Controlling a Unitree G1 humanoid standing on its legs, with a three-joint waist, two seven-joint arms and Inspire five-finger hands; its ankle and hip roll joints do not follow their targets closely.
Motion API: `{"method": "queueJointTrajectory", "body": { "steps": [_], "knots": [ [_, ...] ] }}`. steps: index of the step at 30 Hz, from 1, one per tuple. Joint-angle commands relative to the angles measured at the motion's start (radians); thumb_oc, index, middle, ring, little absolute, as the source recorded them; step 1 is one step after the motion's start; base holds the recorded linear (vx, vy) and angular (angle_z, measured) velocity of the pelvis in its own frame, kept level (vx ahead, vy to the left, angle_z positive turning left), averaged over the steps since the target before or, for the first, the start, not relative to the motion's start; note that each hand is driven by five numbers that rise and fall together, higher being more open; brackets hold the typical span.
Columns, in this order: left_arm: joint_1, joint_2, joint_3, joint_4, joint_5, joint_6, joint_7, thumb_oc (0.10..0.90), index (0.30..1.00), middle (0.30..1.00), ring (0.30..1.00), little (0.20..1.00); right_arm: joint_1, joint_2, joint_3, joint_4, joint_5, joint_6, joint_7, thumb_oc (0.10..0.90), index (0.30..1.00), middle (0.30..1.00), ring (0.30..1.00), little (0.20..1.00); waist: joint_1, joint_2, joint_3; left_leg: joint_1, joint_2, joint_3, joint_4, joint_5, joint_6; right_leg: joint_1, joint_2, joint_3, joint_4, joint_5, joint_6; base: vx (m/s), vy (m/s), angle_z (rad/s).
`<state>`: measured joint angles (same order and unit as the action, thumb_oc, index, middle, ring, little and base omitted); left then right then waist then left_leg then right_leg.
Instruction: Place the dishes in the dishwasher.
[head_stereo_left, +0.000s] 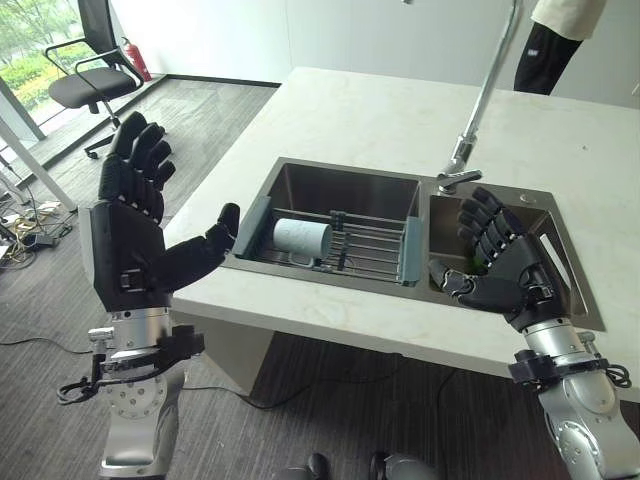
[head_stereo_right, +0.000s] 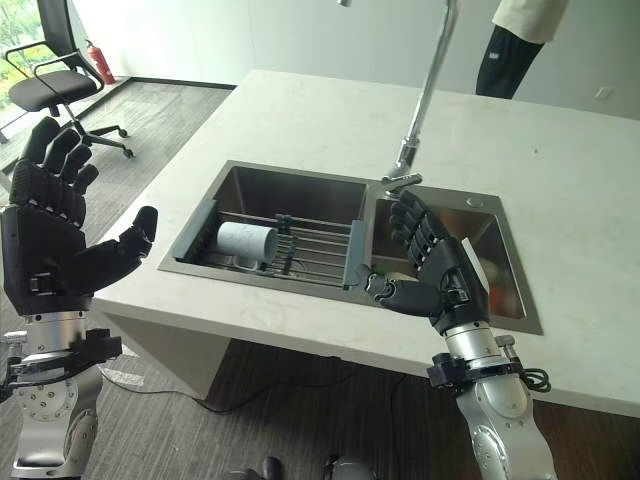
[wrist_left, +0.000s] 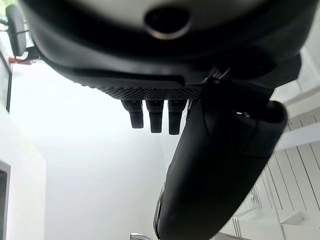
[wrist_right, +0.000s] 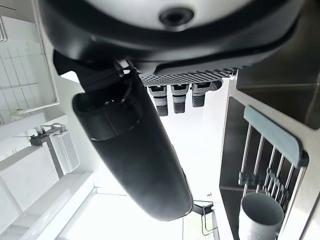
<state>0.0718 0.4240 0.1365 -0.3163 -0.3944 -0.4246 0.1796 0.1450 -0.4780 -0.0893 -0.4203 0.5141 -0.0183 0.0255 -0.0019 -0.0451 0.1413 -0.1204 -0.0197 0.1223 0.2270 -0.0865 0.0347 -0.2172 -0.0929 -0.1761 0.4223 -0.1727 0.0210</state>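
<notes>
White stone counter (head_stereo_left: 350, 120) holds a steel double sink (head_stereo_left: 500, 200). A tall curved tap (head_stereo_left: 480, 100) stands at the far edge, between the two basins.

Left basin (head_stereo_left: 330, 190): a wire drying rack (head_stereo_left: 370, 250) with blue-grey end bars spans it. A pale cup (head_stereo_left: 302, 238) lies on its side on the left part of the rack, its open mouth toward the right. The right wrist view also shows this cup (wrist_right: 260, 215) with the rack bars beside it.

Right basin (head_stereo_left: 545, 225): something green (head_stereo_left: 478, 266) and something white show below the right hand; cannot tell what they are.

Left hand (head_stereo_left: 135, 235): raised off the near-left corner of the counter, palm facing right toward the sink. Fingers (head_stereo_left: 140, 160) straight and upright, slightly spread; thumb pointing at the rack's left end bar, apart from it. Holds nothing.

Right hand (head_stereo_left: 505, 265): over the right basin, palm facing left. Fingers (head_stereo_left: 480, 215) extended with a slight curl, side by side; thumb held away from them, pointing left toward the rack's right end. Nothing between thumb and fingers.

Surroundings: a black office chair (head_stereo_left: 90, 80) and a red fire extinguisher (head_stereo_left: 137, 60) on the grey floor at far left. A person (head_stereo_left: 555, 40) in dark trousers and a light top stands beyond the far right of the counter.
</notes>
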Motion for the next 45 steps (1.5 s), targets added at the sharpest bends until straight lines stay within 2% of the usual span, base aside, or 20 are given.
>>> {"method": "queueJointTrajectory", "body": {
  "steps": [1, 5, 6, 8, 9, 10, 11, 14, 17, 18, 23, 25, 26, 28, 32, 35, 38, 41, 42, 45],
  "knots": [
    [-0.086, 0.019, -0.006, -0.104, -0.059, -0.071, -0.040, 0.800, 0.900, 0.900, 0.900, 0.900, -0.134, -0.021, -0.023, -0.032, 0.007, -0.125, -0.036, 0.800, 0.900, 0.900, 0.900, 0.900, -0.026, 0.014, -0.067, 0.037, 0.010, -0.024, 0.073, -0.153, -0.038, 0.079, 0.036, 0.016, -0.122, 0.021, 0.072, 0.12, -0.207, -0.08],
    [-0.102, 0.014, -0.024, -0.109, -0.045, -0.055, -0.041, 0.800, 0.900, 0.900, 0.900, 0.900, -0.130, -0.024, -0.031, -0.042, 0.006, -0.117, -0.036, 0.800, 0.900, 0.900, 0.900, 0.900, -0.037, 0.027, -0.067, 0.067, 0.016, -0.005, 0.073, -0.149, -0.058, 0.085, 0.050, 0.034, -0.122, 0.011, 0.066, 0.12, -0.165, -0.08],
    [-0.102, 0.000, -0.028, -0.114, -0.083, -0.055, -0.069, 0.800, 0.900, 0.900, 0.900, 0.900, -0.116, -0.032, -0.049, -0.047, 0.006, -0.120, -0.029, 0.800, 0.900, 0.900, 0.900, 0.900, -0.035, 0.026, -0.050, 0.098, 0.021, 0.031, 0.073, -0.023, -0.104, 0.096, 0.034, 0.037, -0.122, 0.002, 0.055, 0.19, -0.209, -0.11],
    [-0.092, -0.008, -0.027, -0.120, -0.094, -0.059, -0.082, 0.800, 0.900, 0.900, 0.900, 0.900, -0.113, -0.033, -0.056, -0.050, 0.003, -0.116, -0.030, 0.800, 0.900, 0.900, 0.900, 0.900, -0.028, 0.021, -0.038, 0.094, 0.018, 0.018, 0.073, 0.033, -0.119, 0.106, 0.024, 0.043, -0.122, 0.004, 0.049, 0.11, -0.059, -0.14],
    [-0.087, -0.011, -0.028, -0.123, -0.095, -0.060, -0.091, 0.800, 0.900, 0.900, 0.900, 0.900, -0.115, -0.033, -0.056, -0.052, -0.002, -0.111, -0.035, 0.800, 0.900, 0.900, 0.900, 0.900, -0.027, 0.020, -0.028, 0.074, 0.037, 0.019, 0.073, 0.045, -0.125, 0.112, 0.021, 0.047, -0.122, 0.003, 0.050, 0.05, 0.068, -0.16],
    [-0.085, -0.010, -0.028, -0.123, -0.096, -0.060, -0.099, 0.800, 0.900, 0.900, 0.900, 0.900, -0.122, -0.033, -0.055, -0.049, -0.005, -0.107, -0.040, 0.800, 0.900, 0.900, 0.900, 0.900, -0.026, 0.021, -0.023, 0.059, 0.057, 0.019, 0.073, 0.035, -0.126, 0.115, 0.021, 0.052, -0.122, 0.001, 0.051, 0.11, 0.324, -0.14],
    [-0.063, -0.008, -0.018, -0.125, -0.119, -0.076, -0.099, 0.800, 0.900, 0.900, 0.900, 0.900, -0.151, -0.032, -0.051, -0.037, -0.016, -0.091, -0.030, 0.800, 0.900, 0.900, 0.900, 0.900, -0.027, 0.043, -0.026, 0.003, 0.129, -0.014, 0.073, -0.057, -0.126, 0.111, 0.028, 0.072, -0.122, -0.005, 0.068, 0.12, 0.358, -0.07],
    [-0.049, -0.005, -0.002, -0.124, -0.138, -0.092, -0.091, 0.800, 0.900, 0.900, 0.900, 0.900, -0.157, -0.052, -0.051, -0.032, -0.016, -0.093, -0.019, 0.800, 0.900, 0.900, 0.900, 0.900, -0.017, 0.056, -0.031, -0.078, 0.176, -0.098, 0.073, -0.032, -0.149, 0.124, 0.032, 0.103, -0.122, -0.027, 0.067, 0.13, 0.384, -0.13],
    [-0.053, -0.016, -0.009, -0.112, -0.132, -0.114, -0.101, 0.800, 0.900, 0.900, 0.900, 0.900, -0.164, -0.077, -0.056, -0.031, -0.012, -0.094, -0.035, 0.800, 0.900, 0.900, 0.900, 0.900, -0.017, 0.066, -0.037, -0.104, 0.212, -0.114, 0.073, -0.012, -0.170, 0.132, -0.001, 0.088, -0.122, -0.039, 0.074, 0.13, 0.504, -0.42],
    [-0.063, -0.015, -0.011, -0.106, -0.111, -0.110, -0.096, 0.800, 0.900, 0.900, 0.900, 0.900, -0.157, -0.077, -0.070, -0.039, -0.006, -0.085, -0.035, 0.800, 0.900, 0.900, 0.900, 0.900, -0.030, 0.070, -0.044, -0.087, 0.221, -0.070, 0.073, -0.025, -0.169, 0.136, -0.038, 0.062, -0.122, -0.032, 0.092, 0.17, 0.689, -0.42],
    [-0.102, 0.010, 0.005, -0.089, -0.160, -0.062, -0.137, 0.800, 0.900, 0.900, 0.900, 0.900, -0.111, -0.051, -0.102, -0.066, 0.006, -0.097, -0.073, 0.800, 0.900, 0.900, 0.900, 0.900, -0.035, 0.048, -0.054, -0.042, 0.157, -0.039, 0.073, -0.071, -0.139, 0.132, -0.153, 0.026, -0.122, 0.024, 0.155, 0.09, 0.371, 0.07],
    [-0.102, 0.011, 0.005, -0.089, -0.160, -0.062, -0.137, 0.800, 0.900, 0.900, 0.900, 0.900, -0.111, -0.050, -0.102, -0.066, 0.005, -0.097, -0.073, 0.800, 0.900, 0.900, 0.900, 0.900, -0.036, 0.047, -0.053, -0.042, 0.156, -0.039, 0.073, -0.071, -0.138, 0.133, -0.154, 0.026, -0.122, 0.023, 0.156, 0.09, 0.307, 0.17],
    [-0.136, 0.053, 0.016, -0.082, -0.121, -0.004, -0.147, 0.800, 0.900, 0.900, 0.900, 0.900, -0.118, -0.007, -0.090, -0.049, -0.022, -0.092, -0.080, 0.800, 0.900, 0.900, 0.900, 0.900, -0.022, 0.035, -0.057, -0.024, 0.096, -0.031, 0.073, -0.104, -0.097, 0.152, -0.202, -0.036, -0.122, 0.099, 0.147, 0.19, 0.615, 0.01],
    [-0.140, 0.071, 0.012, -0.082, -0.067, 0.017, -0.162, 0.800, 0.900, 0.900, 0.900, 0.900, -0.129, 0.005, -0.078, -0.039, -0.034, -0.091, -0.061, 0.800, 0.900, 0.900, 0.900, 0.900, -0.021, 0.032, -0.053, -0.019, 0.088, -0.021, 0.073, -0.109, -0.084, 0.159, -0.195, -0.054, -0.122, 0.113, 0.145, 0.13, 0.419, -0.02],
    [-0.157, 0.125, -0.002, -0.075, -0.041, 0.014, -0.163, 0.800, 0.900, 0.900, 0.900, 0.900, -0.129, -0.010, -0.079, -0.021, -0.026, -0.107, -0.048, 0.800, 0.900, 0.900, 0.900, 0.900, -0.036, 0.025, -0.051, -0.021, 0.081, -0.019, 0.073, -0.113, -0.073, 0.100, -0.136, -0.007, -0.122, 0.067, 0.143, 0.02, 0.066, -0.22],
    [-0.167, 0.144, -0.003, -0.079, -0.014, 0.025, -0.159, 0.800, 0.900, 0.900, 0.900, 0.900, -0.139, -0.025, -0.084, -0.014, -0.019, -0.119, -0.030, 0.800, 0.900, 0.900, 0.900, 0.900, -0.038, 0.019, -0.049, -0.021, 0.073, -0.012, 0.073, -0.125, -0.063, 0.061, -0.124, 0.023, -0.122, 0.083, 0.152, 0.04, -0.045, -0.05],
    [-0.164, 0.144, -0.010, -0.094, 0.004, 0.052, -0.193, 0.800, 0.900, 0.900, 0.900, 0.900, -0.150, -0.043, -0.081, -0.013, -0.019, -0.117, -0.034, 0.800, 0.900, 0.900, 0.900, 0.900, -0.031, 0.016, -0.057, -0.012, 0.079, -0.005, 0.073, -0.135, -0.057, 0.071, -0.107, 0.027, -0.122, 0.063, 0.146, 0.05, -0.129, 0.05],
    [-0.181, 0.182, -0.021, -0.092, 0.108, 0.060, -0.197, 0.800, 0.900, 0.900, 0.900, 0.900, -0.173, -0.068, -0.075, -0.008, -0.005, -0.105, -0.040, 0.800, 0.900, 0.900, 0.900, 0.900, -0.030, 0.022, -0.072, 0.001, 0.092, 0.008, 0.073, -0.141, -0.063, 0.077, -0.092, 0.022, -0.122, 0.040, 0.145, 0.06, -0.173, 0.02],
    [-0.191, 0.217, -0.018, -0.089, 0.134, 0.084, -0.201, 0.800, 0.900, 0.900, 0.900, 0.900, -0.181, -0.081, -0.072, -0.006, -0.001, -0.093, -0.044, 0.800, 0.900, 0.900, 0.900, 0.900, -0.030, 0.029, -0.078, 0.007, 0.099, 0.012, 0.073, -0.144, -0.066, 0.080, -0.084, 0.021, -0.122, 0.032, 0.141, 0.04, -0.177, -0.05],
    [-0.208, 0.278, -0.017, -0.072, 0.149, 0.092, -0.213, 0.800, 0.900, 0.900, 0.900, 0.900, -0.183, -0.102, -0.070, -0.005, 0.017, -0.077, -0.036, 0.800, 0.900, 0.900, 0.900, 0.900, -0.039, 0.041, -0.085, 0.018, 0.105, 0.017, 0.073, -0.145, -0.070, 0.090, -0.072, 0.025, -0.122, 0.025, 0.136, 0.04, -0.125, -0.06]
  ]
}}
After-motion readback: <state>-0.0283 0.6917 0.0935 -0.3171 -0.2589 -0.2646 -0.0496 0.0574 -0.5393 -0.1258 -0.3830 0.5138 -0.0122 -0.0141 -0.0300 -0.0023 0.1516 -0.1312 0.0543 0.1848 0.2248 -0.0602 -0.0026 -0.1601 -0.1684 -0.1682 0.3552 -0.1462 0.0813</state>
